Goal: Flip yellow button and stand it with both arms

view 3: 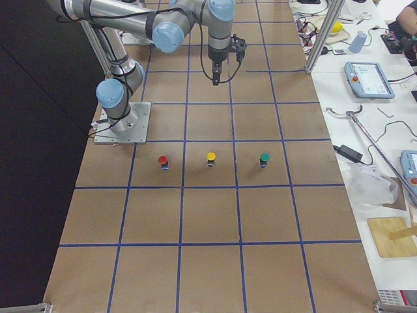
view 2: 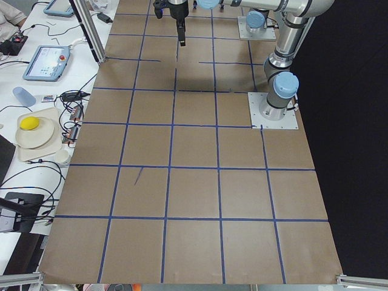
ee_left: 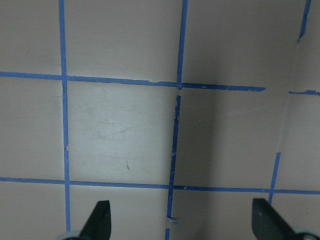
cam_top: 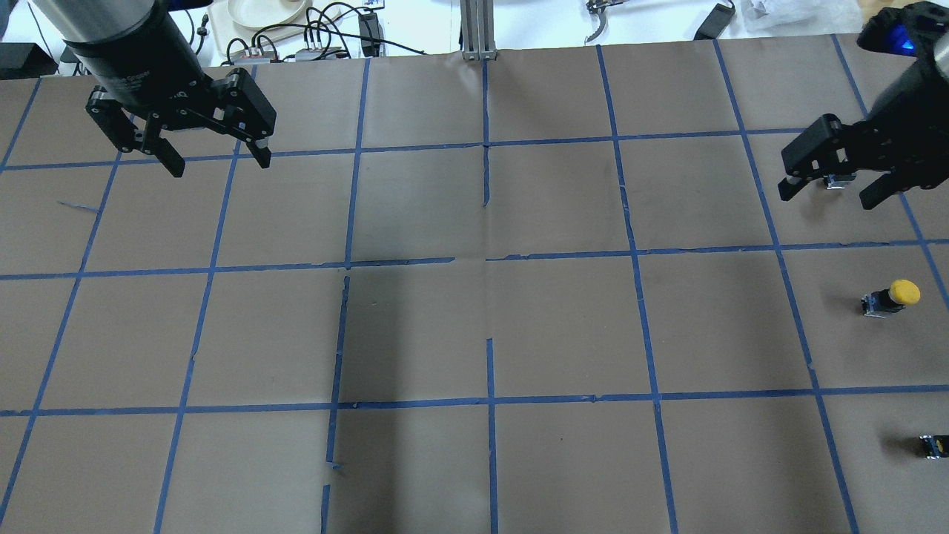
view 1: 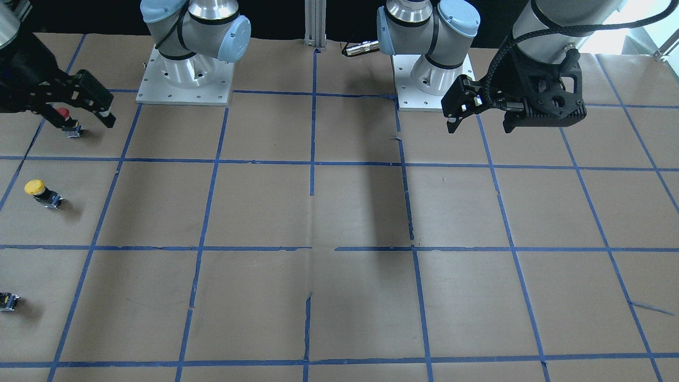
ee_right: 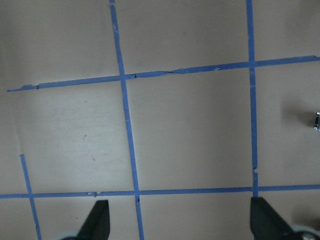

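Note:
The yellow button [cam_top: 893, 295] stands upright on the brown table at the right edge of the overhead view, its yellow cap on top. It also shows in the front view [view 1: 41, 193] and the exterior right view [view 3: 210, 158]. My right gripper [cam_top: 828, 196] is open and empty. It hovers one grid square away from the yellow button, also seen in the front view [view 1: 85, 122] and its wrist view [ee_right: 181, 222]. My left gripper [cam_top: 220, 165] is open and empty, high over the table's other end [view 1: 480, 127], [ee_left: 183, 222].
A red-capped button [view 1: 64, 118] sits on the table off to the side of the right gripper's fingers. A small black switch body [cam_top: 933, 445] lies at the view's edge beyond the yellow button. Blue tape lines grid the brown paper. The two arm bases [view 1: 185, 79] stand at the table's robot side.

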### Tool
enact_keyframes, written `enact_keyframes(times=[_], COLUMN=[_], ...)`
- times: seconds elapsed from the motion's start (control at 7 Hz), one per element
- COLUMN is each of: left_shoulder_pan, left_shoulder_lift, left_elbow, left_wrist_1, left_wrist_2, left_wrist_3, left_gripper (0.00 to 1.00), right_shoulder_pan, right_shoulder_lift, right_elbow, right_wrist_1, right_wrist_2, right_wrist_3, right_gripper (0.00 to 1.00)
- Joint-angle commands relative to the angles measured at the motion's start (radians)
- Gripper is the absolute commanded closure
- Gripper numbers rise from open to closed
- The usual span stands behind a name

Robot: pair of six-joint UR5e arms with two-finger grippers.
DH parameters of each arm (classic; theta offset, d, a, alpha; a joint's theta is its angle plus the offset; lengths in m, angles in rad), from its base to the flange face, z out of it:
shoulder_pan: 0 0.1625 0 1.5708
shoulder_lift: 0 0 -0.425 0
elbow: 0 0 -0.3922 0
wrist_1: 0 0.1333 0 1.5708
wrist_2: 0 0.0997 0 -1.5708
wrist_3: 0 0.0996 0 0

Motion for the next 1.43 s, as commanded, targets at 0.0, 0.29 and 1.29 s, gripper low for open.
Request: enact_keyframes(times=[0.0,0.29,1.29], left_shoulder_pan=[-0.015,-0.004,0.007], left_shoulder_lift=[0.007,0.006,0.020], left_elbow=[-0.010,-0.015,-0.044], left_wrist_1=[0.000,0.087,0.119], left_wrist_2=[0.023,0.048,0.034], left_wrist_3=[0.036,0.053,0.025], left_gripper=[0.00,0.00,0.00], right_shoulder_pan=[0.210,0.251,0.250], right_shoulder_lift=[-0.052,-0.055,-0.061], right_elbow=[-0.022,0.007,0.038], right_wrist_1=[0.037,0.093,0.082], right_wrist_2=[-0.076,-0.076,-0.072], right_wrist_3=[0.148,0.213,0.216], right_gripper=[0.00,0.00,0.00])
